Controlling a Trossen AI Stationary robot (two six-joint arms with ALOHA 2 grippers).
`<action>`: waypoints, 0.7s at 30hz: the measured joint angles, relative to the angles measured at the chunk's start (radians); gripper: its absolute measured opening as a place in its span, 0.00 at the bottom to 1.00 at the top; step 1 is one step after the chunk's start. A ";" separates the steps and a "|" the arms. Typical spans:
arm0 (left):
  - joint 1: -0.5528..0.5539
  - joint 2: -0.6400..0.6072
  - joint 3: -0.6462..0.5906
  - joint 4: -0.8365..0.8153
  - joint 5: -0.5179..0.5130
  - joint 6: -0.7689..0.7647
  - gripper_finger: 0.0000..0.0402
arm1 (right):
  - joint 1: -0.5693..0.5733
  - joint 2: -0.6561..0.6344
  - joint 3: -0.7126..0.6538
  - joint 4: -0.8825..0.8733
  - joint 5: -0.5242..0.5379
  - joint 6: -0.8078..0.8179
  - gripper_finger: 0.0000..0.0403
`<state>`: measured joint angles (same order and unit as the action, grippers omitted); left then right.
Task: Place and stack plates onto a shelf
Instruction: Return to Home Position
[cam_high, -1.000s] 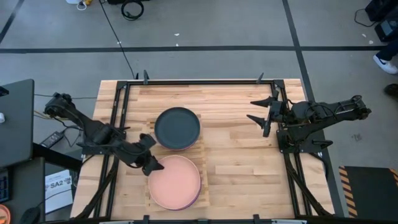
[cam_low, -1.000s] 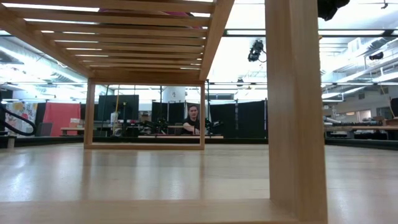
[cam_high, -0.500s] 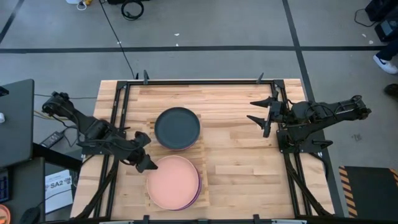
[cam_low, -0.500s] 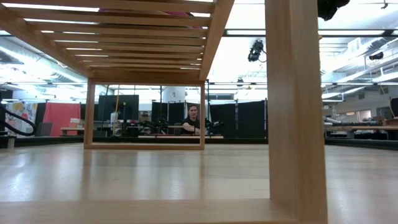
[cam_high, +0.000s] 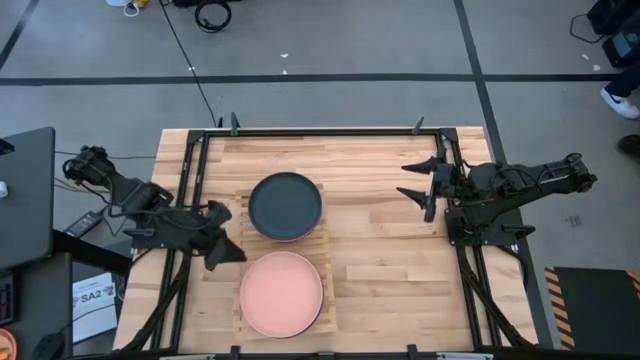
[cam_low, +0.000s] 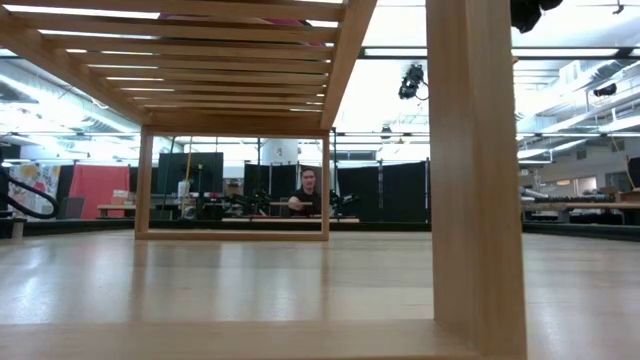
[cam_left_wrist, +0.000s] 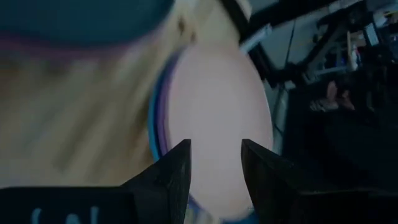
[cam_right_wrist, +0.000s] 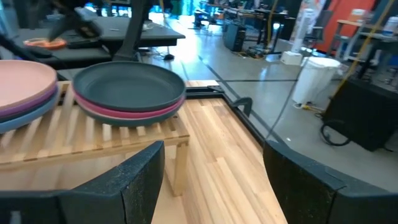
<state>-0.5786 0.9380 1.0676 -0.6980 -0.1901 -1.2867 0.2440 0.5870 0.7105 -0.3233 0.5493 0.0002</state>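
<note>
A salmon pink plate (cam_high: 281, 293) tops a stack on the near half of the slatted wooden shelf (cam_right_wrist: 93, 144). Purple and blue rims (cam_left_wrist: 153, 124) show under it. On the far half, a dark grey plate (cam_high: 285, 205) lies on a magenta plate (cam_right_wrist: 124, 111). My left gripper (cam_high: 228, 240) hovers open just left of the pink plate (cam_left_wrist: 217, 118), touching nothing. My right gripper (cam_high: 420, 185) waits open over the table's right side, pointing at the shelf. In the low view the shelf's leg (cam_low: 470, 170) and slats (cam_low: 200, 40) frame the picture.
Black metal frame rails (cam_high: 190, 180) run along the table's left, right and far sides. Bare plank tabletop (cam_high: 390, 270) lies between the shelf and my right arm. A person (cam_low: 310, 190) sits far off in the room behind the table.
My left gripper has drawn back from the pink plate's left rim toward the table's left edge and risen a little, staying open. The pink plate has shifted slightly right on its stack; the others lie where they were.
</note>
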 joint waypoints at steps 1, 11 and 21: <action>0.005 -0.001 0.000 0.004 -0.038 0.045 0.36 | 0.000 0.000 0.000 0.000 -0.011 0.000 0.69; 0.177 0.010 0.000 0.249 -0.113 0.794 0.36 | 0.000 0.050 0.000 0.090 -0.081 0.002 0.69; 0.424 -0.036 0.000 0.370 -0.071 1.198 0.36 | -0.001 0.098 0.000 0.202 -0.224 -0.001 0.62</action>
<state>-0.1547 0.9024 1.0676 -0.3275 -0.2615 -0.0883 0.2432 0.6852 0.7105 -0.1215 0.3254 -0.0010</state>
